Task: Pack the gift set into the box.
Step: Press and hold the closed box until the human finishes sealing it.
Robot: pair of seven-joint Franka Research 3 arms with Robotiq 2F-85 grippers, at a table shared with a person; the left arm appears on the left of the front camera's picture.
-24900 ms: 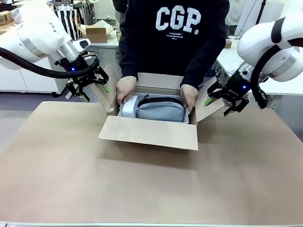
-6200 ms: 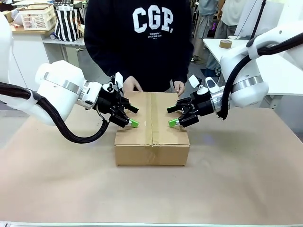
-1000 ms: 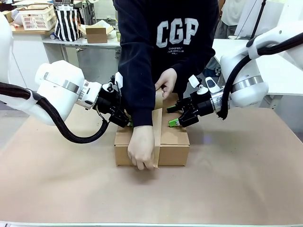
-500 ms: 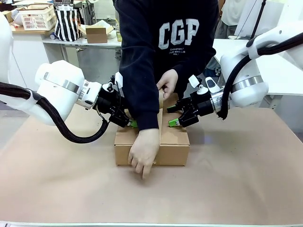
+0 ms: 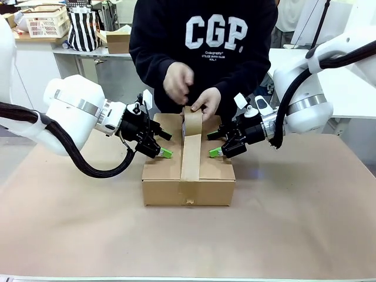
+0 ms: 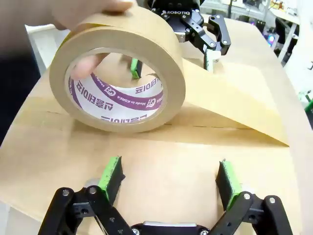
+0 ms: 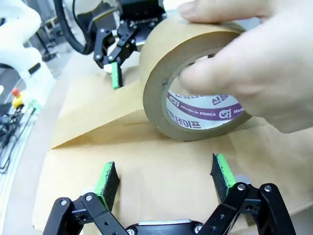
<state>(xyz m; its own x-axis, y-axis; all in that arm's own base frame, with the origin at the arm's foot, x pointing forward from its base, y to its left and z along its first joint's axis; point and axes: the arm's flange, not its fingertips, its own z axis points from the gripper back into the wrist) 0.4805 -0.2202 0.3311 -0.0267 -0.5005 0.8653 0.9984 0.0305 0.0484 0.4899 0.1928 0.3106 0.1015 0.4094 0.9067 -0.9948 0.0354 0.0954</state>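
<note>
The box (image 5: 164,176) stands shut at the table's middle, with a brown tape strip (image 5: 191,158) laid along its top seam and down its front face. The person holds the tape roll (image 5: 192,119) upright at the box's far edge, one hand (image 5: 207,101) on it and the other hand (image 5: 178,81) just above. My left gripper (image 5: 164,144) is open over the box's left flap; its pads (image 6: 111,175) rest on the cardboard, facing the roll (image 6: 117,73). My right gripper (image 5: 212,144) is open over the right flap, its pads (image 7: 222,174) near the roll (image 7: 195,93). The gift set is hidden inside the box.
Brown paper (image 5: 294,223) covers the table, with free room in front of and beside the box. Behind the person, a back bench holds a small open cardboard box (image 5: 119,40), a striped bag (image 5: 82,29) and a basket (image 5: 44,22).
The person's hand that pressed the tape end onto the box's front face has lifted back up to the roll. The person now stands upright. Both grippers have moved inward over the box since it was open.
</note>
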